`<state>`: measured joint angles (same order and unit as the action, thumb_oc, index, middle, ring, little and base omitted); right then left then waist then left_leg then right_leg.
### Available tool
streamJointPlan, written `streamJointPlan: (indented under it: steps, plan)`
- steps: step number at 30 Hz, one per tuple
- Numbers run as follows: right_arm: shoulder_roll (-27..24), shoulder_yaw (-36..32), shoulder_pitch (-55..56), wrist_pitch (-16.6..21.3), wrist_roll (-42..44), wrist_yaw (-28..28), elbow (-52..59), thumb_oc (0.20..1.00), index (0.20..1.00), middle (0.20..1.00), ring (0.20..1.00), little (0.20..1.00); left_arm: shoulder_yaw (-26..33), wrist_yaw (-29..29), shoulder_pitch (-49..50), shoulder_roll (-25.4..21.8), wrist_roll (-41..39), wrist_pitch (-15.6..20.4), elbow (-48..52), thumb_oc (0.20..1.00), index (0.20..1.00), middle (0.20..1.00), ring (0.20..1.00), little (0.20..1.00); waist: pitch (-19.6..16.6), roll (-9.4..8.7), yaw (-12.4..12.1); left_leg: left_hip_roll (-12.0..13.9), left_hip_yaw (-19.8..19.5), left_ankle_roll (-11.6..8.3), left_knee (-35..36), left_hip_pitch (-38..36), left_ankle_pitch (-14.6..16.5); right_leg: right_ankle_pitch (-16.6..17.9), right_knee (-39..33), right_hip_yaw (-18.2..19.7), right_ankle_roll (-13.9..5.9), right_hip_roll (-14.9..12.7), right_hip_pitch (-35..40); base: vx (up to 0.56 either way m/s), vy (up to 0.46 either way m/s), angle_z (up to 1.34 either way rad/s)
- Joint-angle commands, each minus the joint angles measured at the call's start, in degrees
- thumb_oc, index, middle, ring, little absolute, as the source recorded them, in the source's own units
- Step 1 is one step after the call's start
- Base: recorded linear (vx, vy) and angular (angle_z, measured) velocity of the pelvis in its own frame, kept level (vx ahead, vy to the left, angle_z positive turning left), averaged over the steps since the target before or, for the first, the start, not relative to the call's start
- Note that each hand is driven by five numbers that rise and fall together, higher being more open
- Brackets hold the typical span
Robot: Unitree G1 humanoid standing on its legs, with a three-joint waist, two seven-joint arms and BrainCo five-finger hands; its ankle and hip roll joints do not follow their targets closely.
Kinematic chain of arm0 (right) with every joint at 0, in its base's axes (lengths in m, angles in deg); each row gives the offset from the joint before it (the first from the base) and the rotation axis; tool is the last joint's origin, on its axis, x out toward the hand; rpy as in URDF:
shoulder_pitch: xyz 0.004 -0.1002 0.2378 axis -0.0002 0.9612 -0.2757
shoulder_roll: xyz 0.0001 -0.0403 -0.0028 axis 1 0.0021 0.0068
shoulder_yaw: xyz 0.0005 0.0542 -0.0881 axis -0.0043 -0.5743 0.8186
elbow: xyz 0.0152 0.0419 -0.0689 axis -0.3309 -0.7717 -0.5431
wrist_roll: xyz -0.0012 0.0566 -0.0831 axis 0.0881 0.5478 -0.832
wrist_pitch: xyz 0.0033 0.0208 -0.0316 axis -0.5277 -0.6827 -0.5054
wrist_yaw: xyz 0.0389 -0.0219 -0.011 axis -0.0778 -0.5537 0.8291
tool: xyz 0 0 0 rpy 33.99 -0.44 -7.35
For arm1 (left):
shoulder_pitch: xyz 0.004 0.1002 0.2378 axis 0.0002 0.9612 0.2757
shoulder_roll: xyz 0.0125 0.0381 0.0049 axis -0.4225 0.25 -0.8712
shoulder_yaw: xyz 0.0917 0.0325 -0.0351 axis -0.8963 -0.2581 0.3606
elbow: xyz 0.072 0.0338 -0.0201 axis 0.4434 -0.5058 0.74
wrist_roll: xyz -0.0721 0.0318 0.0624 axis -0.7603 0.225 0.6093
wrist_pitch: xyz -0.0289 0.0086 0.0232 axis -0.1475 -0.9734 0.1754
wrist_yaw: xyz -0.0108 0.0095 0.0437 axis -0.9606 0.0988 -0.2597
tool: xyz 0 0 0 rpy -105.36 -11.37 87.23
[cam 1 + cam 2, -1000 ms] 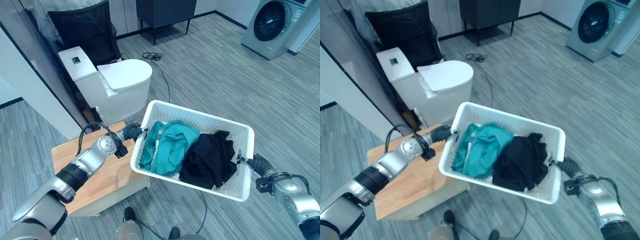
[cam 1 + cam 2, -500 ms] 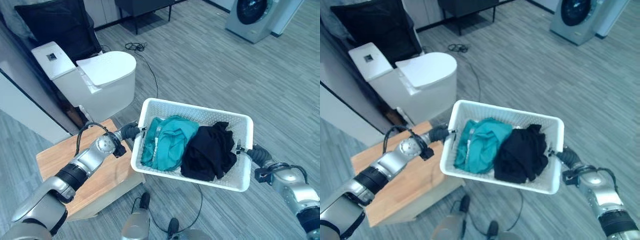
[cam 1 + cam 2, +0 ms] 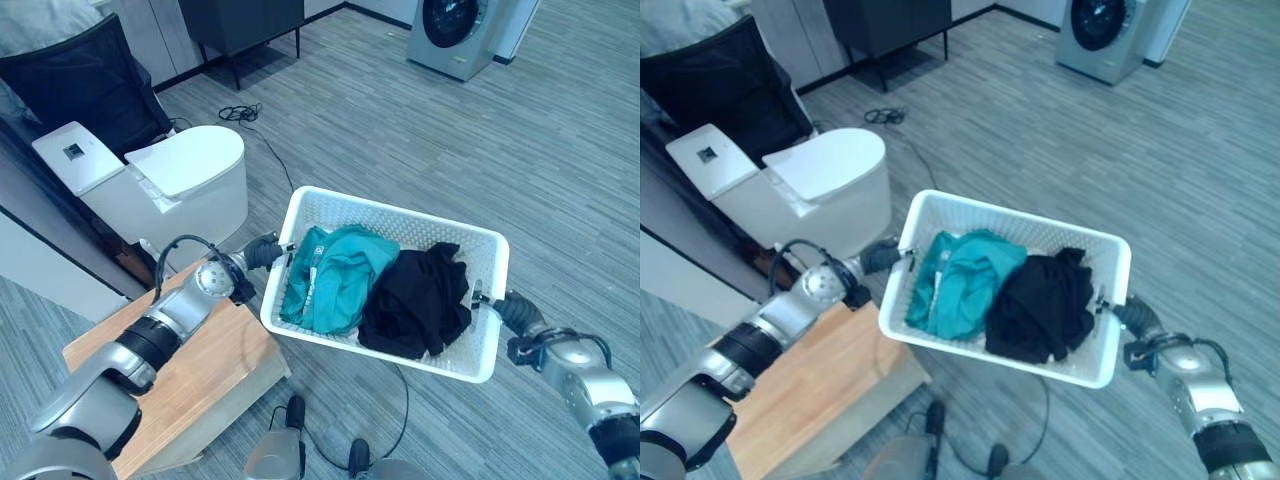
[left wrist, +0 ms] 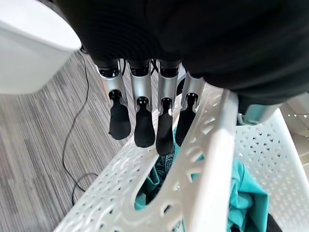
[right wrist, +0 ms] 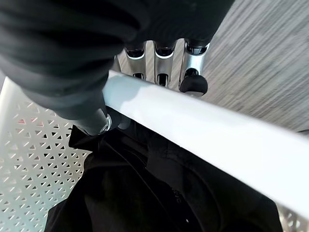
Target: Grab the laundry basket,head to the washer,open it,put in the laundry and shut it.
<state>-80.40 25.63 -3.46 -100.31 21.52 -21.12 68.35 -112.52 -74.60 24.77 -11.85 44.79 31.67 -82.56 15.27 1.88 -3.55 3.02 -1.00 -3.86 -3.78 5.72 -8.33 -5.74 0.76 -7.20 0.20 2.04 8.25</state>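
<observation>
White laundry basket [image 3: 488, 262] held level above the floor between both arms, left hand [image 3: 262, 250] clasping its 9 o'clock rim, right hand [image 3: 503, 306] clasping its 3 o'clock rim, washer [image 3: 455, 32] at 1 o'clock.

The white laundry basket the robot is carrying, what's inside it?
The laundry basket holds a teal garment on the robot's left side and a black garment on its right, bunched and touching. They cover most of the basket floor, so anything beneath them cannot be seen.
</observation>
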Motion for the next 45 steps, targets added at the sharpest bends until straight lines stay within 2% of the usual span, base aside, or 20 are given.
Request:
streamJointPlan:
  steps: [1, 3, 5, 8, 13, 17, 18, 21, 23, 24, 27, 30, 31, 32, 35, 37, 40, 42, 44, 45]
  plan:
    - [-6.35, -6.81, 0.64, 5.42, 5.22, -0.02, 6.75, 0.2, 0.2, 0.2, 0.2, 0.2, 3.51, 2.38, -7.45, 3.01, -1.89, 2.6, -3.98, 0.2, 0.2, 0.2, 0.2, 0.2, -2.05, -1.98, 1.26, 7.46, -0.25, -1.91, -13.18, 11.05, -3.08, -1.42, -5.48, -0.66, -1.11, 0.51, 5.92, -0.03, -0.121, 0.17]
    - [-6.48, -7.04, 1.12, 5.42, 5.52, -0.11, 7.23, 0.2, 0.2, 0.2, 0.2, 0.2, 3.27, 2.41, -7.74, 3.69, -1.88, 2.68, -4.28, 0.2, 0.2, 0.2, 0.2, 0.2, -1.9, -1.91, 1.64, 7.19, 0.7, -1.5, -15.12, 12.18, -1.82, -1.33, -5.6, -1.03, -1.17, 0.43, 5.7, 0.01, -0.038, 0.23]
    - [-5.93, -6.9, 1.89, 5.5, 5.74, -0.08, 8.85, 0.2, 0.2, 0.2, 0.2, 0.2, 4.0, 2.57, -7.02, 3.58, -1.47, 3.06, -3.73, 0.2, 0.2, 0.2, 0.2, 0.2, -2.21, -2.06, 0.68, 0.54, 2.84, 0.78, -15.43, 15.15, 2.42, -1.29, -5.76, 0.04, -1.67, 0.09, 5.18, 0.09, -0.001, 0.03]
    - [-3.92, -5.35, 1.24, 5.16, 5.98, 0.18, 9.67, 0.2, 0.2, 0.2, 0.2, 0.2, 4.96, 2.24, -5.92, 2.46, -0.54, 3.12, -3.12, 0.2, 0.2, 0.2, 0.2, 0.2, -3.63, -2.05, -1.15, -2.2, 11.14, 3.04, -13.29, 15.28, 4.19, -1.61, -5.76, 1.56, -1.97, 1.26, 4.63, 0.13, -0.004, -0.2]
    - [-1.34, -3.33, -0.77, 5.26, 5.94, 0.83, 9.17, 0.2, 0.2, 0.2, 0.2, 0.2, 6.94, 2.41, -3.51, -1.79, -0.77, 3.47, -0.71, 0.2, 0.2, 0.2, 0.2, 0.2, -6.21, -3.94, -3.37, -6.3, 6.81, 5.3, -9.35, 12.82, 5.89, -3.14, -3.94, 3.07, -2.6, 0.38, 4.78, 0.3, 0.029, -0.8]
    - [2.45, -0.95, -2.88, 4.21, 2.9, 2.24, 8.74, 0.2, 0.2, 0.2, 0.2, 0.2, 8.37, 2.38, -2.23, -3.42, 0.18, 3.37, -0.03, 0.2, 0.2, 0.2, 0.2, 0.2, -7.67, -5.32, -3.85, -6.63, 9.58, 7.7, -6.24, 5.87, 9.54, -2.1, 13.59, 2.09, -8.25, -1.2, -0.63, 0.33, 0.047, -0.44]
    - [3.38, -0.93, -3.89, 4.11, 2.34, 2.79, 9.2, 0.2, 0.2, 0.2, 0.2, 0.2, 8.66, 2.8, -2.25, -2.99, 0.32, 3.4, -0.05, 0.2, 0.2, 0.2, 0.2, 0.2, -6.31, -4.92, -1.98, -6.59, 9.34, 8.71, -6.57, 3.56, 10.94, 3.53, 24.01, 2.67, -13.36, -2.19, -5.01, 0.1, 0.021, -0.18]
    - [4.52, -1.04, -4.75, 4.13, 2.12, 2.72, 8.72, 0.2, 0.2, 0.2, 0.2, 0.2, 8.95, 2.87, -2.32, -2.2, 0.01, 3.18, -0.33, 0.2, 0.2, 0.2, 0.2, 0.2, -5.69, -2.85, -0.32, -5.47, 8.28, 9.14, -5.15, 1.04, 11.03, 3.98, 30.21, 2.57, -13.05, -3.18, -10.84, 0.2, 0.052, 0.21]
    - [4.51, -1.95, -3.93, 4.19, 2.43, 2.25, 8.38, 0.2, 0.2, 0.2, 0.2, 0.2, 8.23, 2.68, -2.96, -1.2, -0.05, 3.0, -0.33, 0.2, 0.2, 0.2, 0.2, 0.2, -4.57, -0.73, 2.18, -5.55, 4.84, 8.58, -2.93, -2.54, 11.1, 0.37, 26.16, 4.44, -8.8, -3.7, -17.05, 0.24, 0.009, 0.2]
    - [4.47, -2.01, -3.86, 4.19, 2.44, 2.25, 8.39, 0.2, 0.2, 0.2, 0.2, 0.2, 8.17, 2.69, -3.01, -1.11, -0.05, 3.01, -0.4, 0.2, 0.2, 0.2, 0.2, 0.2, -4.53, -0.73, 2.38, -5.63, 4.58, 8.55, -2.9, -2.7, 11.23, 0.08, 26.25, 4.2, -8.76, -3.81, -16.85, 0.22, -0.042, 0.59]
    - [3.48, -3.17, -2.07, 4.48, 3.39, 2.07, 8.64, 0.2, 0.2, 0.2, 0.2, 0.2, 6.66, 2.98, -4.6, 1.03, 0.26, 2.92, -2.18, 0.2, 0.2, 0.2, 0.2, 0.2, -4.41, -0.78, 5.28, -6.94, 1.62, 7.59, -3.03, -6.24, 14.55, 3.9, 11.94, 7.23, -8.6, -5.96, -20.37, 0.32, -0.089, 0.52]
    - [3.36, -3.65, -1.59, 4.51, 3.63, 2.02, 8.85, 0.2, 0.2, 0.2, 0.2, 0.2, 6.41, 3.49, -4.75, 1.81, 0.55, 3.15, -3.08, 0.2, 0.2, 0.2, 0.2, 0.2, -4.07, -1.06, 6.1, -7.1, 0.98, 6.85, -3.71, -8.6, 16.88, 7.8, 4.75, 3.51, -9.59, -9.08, -21.74, 0.38, -0.118, 0.49]
    - [3.59, -3.63, -1.61, 4.51, 2.81, 2.26, 8.57, 0.2, 0.2, 0.2, 0.2, 0.2, 7.12, 3.83, -4.07, 1.67, 2.34, 3.46, -3.95, 0.2, 0.2, 0.2, 0.2, 0.2, -4.53, -1.9, 6.15, -6.92, 3.26, 5.61, -4.23, -13.23, 20.49, 11.11, -2.36, -8.27, -11.17, -12.04, -23.26, 0.53, -0.141, 0.57]
    - [3.71, -3.74, -1.56, 4.35, 2.55, 2.54, 8.61, 0.2, 0.2, 0.2, 0.2, 0.2, 7.53, 3.55, -3.57, 1.27, 2.8, 3.48, -3.8, 0.2, 0.2, 0.2, 0.2, 0.2, -5.0, -2.03, 6.06, -6.76, 4.08, 5.33, -4.25, -14.49, 21.32, 11.58, -3.66, -11.49, -11.31, -12.37, -23.13, 0.53, -0.143, 0.35]
    - [3.82, -3.7, -1.36, 4.11, 2.02, 3.06, 8.33, 0.2, 0.2, 0.2, 0.2, 0.2, 8.51, 2.79, -2.46, 0.46, 3.54, 3.76, -3.64, 0.2, 0.2, 0.2, 0.2, 0.2, -6.47, -2.23, 6.4, -5.77, 5.51, 4.39, -4.36, -18.59, 23.52, 13.19, -2.94, -16.27, -11.08, -12.39, -22.85, 0.4, -0.075, -0.16]
    - [3.51, -3.78, -1.09, 4.15, 2.18, 3.12, 8.47, 0.2, 0.2, 0.2, 0.2, 0.2, 8.01, 2.68, -2.79, 0.6, 3.74, 3.66, -3.49, 0.2, 0.2, 0.2, 0.2, 0.2, -7.33, -2.34, 6.79, -5.39, 4.78, 4.34, -5.8, -19.25, 24.59, 13.33, -3.13, -15.09, -10.58, -11.45, -21.32, 0.49, -0.121, 0.13]
    - [2.44, -4.68, 0.22, 3.89, 3.2, 3.06, 9.16, 0.2, 0.2, 0.2, 0.2, 0.2, 9.23, 2.77, -1.67, 0.86, 3.79, 4.1, -3.14, 0.2, 0.2, 0.2, 0.2, 0.2, -9.06, -1.79, 7.74, -3.33, 4.55, 2.72, -13.34, -18.65, 21.69, 13.68, -1.65, -12.63, -7.94, -9.06, -18.73, 0.43, -0.153, 0.0]
    - [1.64, -4.83, -0.17, 4.56, 5.02, 2.03, 8.36, 0.2, 0.2, 0.2, 0.2, 0.2, 8.28, 2.89, -2.01, 1.28, 3.01, 4.33, -3.72, 0.2, 0.2, 0.2, 0.2, 0.2, -9.34, -0.66, 8.48, 1.86, 5.07, -0.69, -27.01, -14.73, 10.38, 11.33, 0.23, -13.11, -4.51, -6.63, -16.21, 0.4, -0.273, -0.18]
    - [1.59, -3.36, -2.29, 5.08, 5.65, 0.81, 7.07, 0.2, 0.2, 0.2, 0.2, 0.2, 9.3, 3.16, -1.67, 0.64, 1.89, 3.71, -2.33, 0.2, 0.2, 0.2, 0.2, 0.2, -8.8, -1.59, 7.17, 5.95, 6.54, -1.3, -42.1, -9.42, 2.51, 7.63, -0.58, -12.09, -0.54, -3.92, -11.61, 0.33, -0.303, 0.17]
    - [1.58, -3.24, -2.44, 5.12, 5.67, 0.81, 6.98, 0.2, 0.2, 0.2, 0.2, 0.2, 9.39, 3.15, -1.62, 0.58, 1.89, 3.68, -2.28, 0.2, 0.2, 0.2, 0.2, 0.2, -8.75, -1.45, 7.23, 6.13, 6.47, -1.38, -42.36, -9.31, 2.63, 7.64, -0.61, -12.12, -0.47, -3.75, -11.6, 0.32, -0.24, -0.1]
